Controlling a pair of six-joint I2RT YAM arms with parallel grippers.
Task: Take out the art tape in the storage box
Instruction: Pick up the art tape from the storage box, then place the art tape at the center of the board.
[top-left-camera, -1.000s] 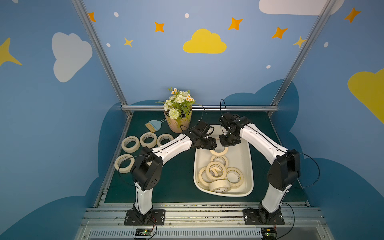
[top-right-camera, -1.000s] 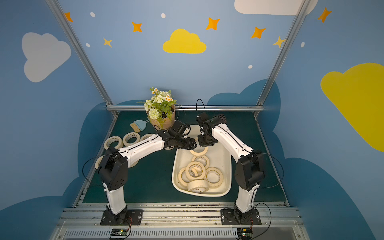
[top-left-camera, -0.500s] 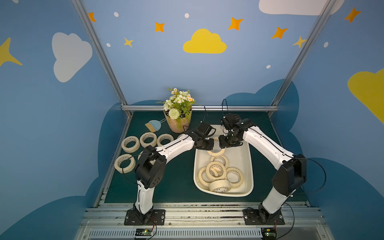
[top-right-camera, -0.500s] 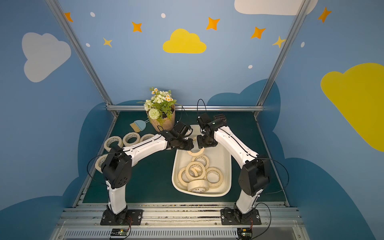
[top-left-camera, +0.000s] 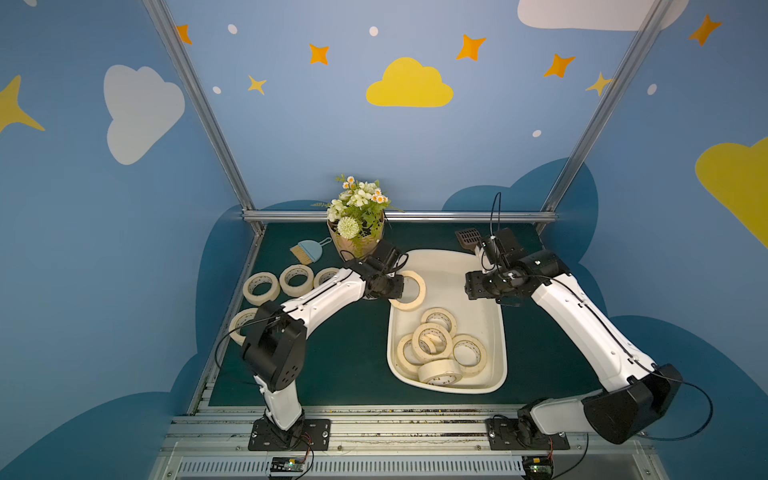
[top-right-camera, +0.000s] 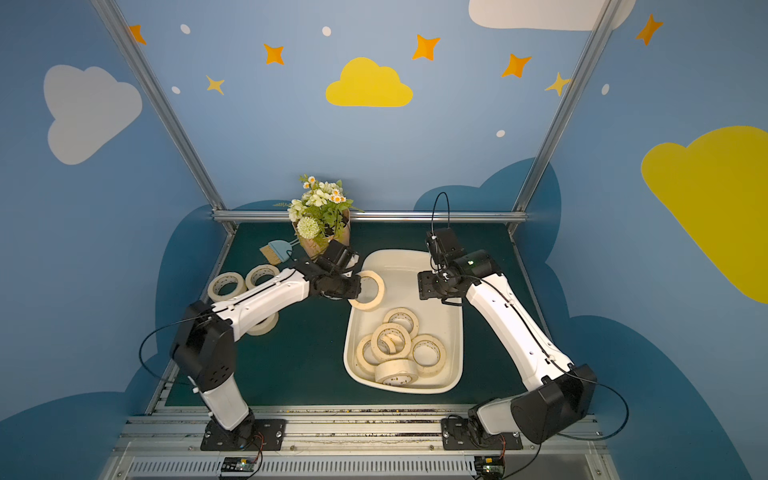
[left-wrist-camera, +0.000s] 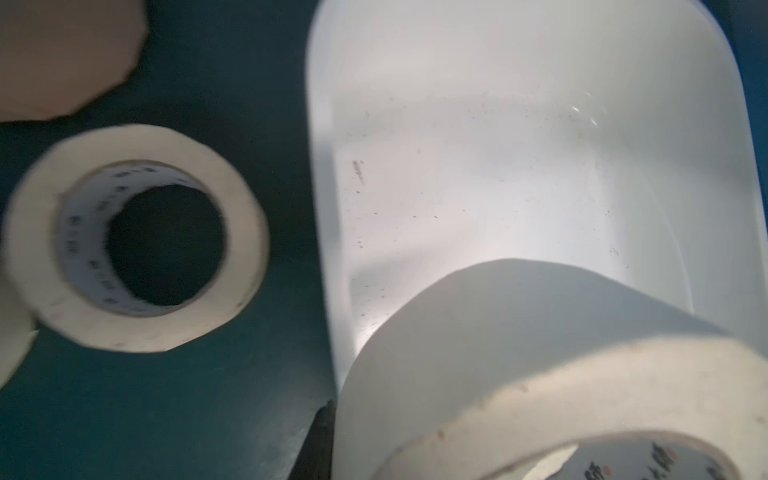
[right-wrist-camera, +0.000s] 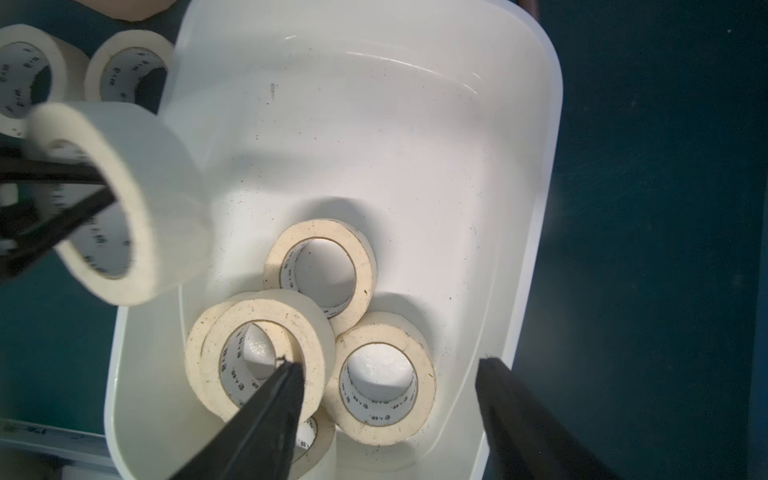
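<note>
The off-white storage box (top-left-camera: 503, 332) (top-right-camera: 460, 332) lies right of centre in both top views, with several art tape rolls (top-left-camera: 432, 340) (top-right-camera: 392, 340) heaped at its near end. My left gripper (top-left-camera: 392, 287) (top-right-camera: 353, 286) is shut on one art tape roll (top-left-camera: 411, 291) (left-wrist-camera: 540, 374) (right-wrist-camera: 137, 199), held on edge over the box's far left rim. One finger (left-wrist-camera: 320, 440) presses its outer face. My right gripper (top-left-camera: 471, 286) (right-wrist-camera: 386, 363) hangs open above the box's far right part, holding nothing.
More tape rolls (top-left-camera: 261, 288) (left-wrist-camera: 137, 237) lie on the green mat left of the box, under my left arm. A flowerpot (top-left-camera: 357, 232), a small blue brush (top-left-camera: 307, 251) and a black grille piece (top-left-camera: 467, 237) sit along the back edge.
Both grippers met at one roll over the box's far end. The left gripper shut on it and carries it left; the right gripper opened and drew back to the right.
</note>
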